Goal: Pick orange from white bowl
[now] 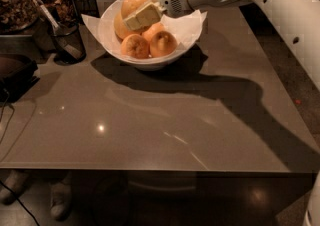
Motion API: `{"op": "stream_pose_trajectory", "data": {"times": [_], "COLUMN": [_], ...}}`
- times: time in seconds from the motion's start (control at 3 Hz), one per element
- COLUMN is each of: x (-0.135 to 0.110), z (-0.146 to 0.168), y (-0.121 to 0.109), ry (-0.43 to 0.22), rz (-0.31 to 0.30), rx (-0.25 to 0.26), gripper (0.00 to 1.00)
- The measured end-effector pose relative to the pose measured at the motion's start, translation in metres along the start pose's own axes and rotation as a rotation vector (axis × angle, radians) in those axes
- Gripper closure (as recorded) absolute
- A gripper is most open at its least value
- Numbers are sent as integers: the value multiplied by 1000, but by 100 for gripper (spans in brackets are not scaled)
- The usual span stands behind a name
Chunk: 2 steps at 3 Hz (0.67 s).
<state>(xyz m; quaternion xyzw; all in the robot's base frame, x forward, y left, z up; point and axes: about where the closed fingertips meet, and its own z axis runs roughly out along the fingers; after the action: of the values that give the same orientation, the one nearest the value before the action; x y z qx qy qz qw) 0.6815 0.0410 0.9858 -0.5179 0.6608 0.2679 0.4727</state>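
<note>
The white bowl (112, 45) stands at the back of the table with white paper corners over its rim. It holds several fruits. My gripper (142, 15) reaches in from the right and is shut on the orange (132, 2), a pale yellow-orange fruit now raised to about rim height at the back of the bowl. Another pale fruit (120, 29) lies below it on the left. Two smaller, deeper-orange fruits (135, 46) (163, 43) lie at the front of the bowl.
A black mesh cup (67, 45) with utensils stands left of the bowl. Jars of dried food (15, 5) and a dark object (15, 72) are at the far left. The grey table (165, 120) reaches toward the camera. My white arm (270, 5) crosses the upper right.
</note>
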Motion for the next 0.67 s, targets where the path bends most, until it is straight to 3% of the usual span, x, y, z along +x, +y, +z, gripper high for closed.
{"op": "stream_pose_trajectory", "data": {"times": [0.67], "x": [-12], "z": [-3], "y": [15], "ry": [-7], "rz": [-13], "rx": [-4], "gripper": [100]}}
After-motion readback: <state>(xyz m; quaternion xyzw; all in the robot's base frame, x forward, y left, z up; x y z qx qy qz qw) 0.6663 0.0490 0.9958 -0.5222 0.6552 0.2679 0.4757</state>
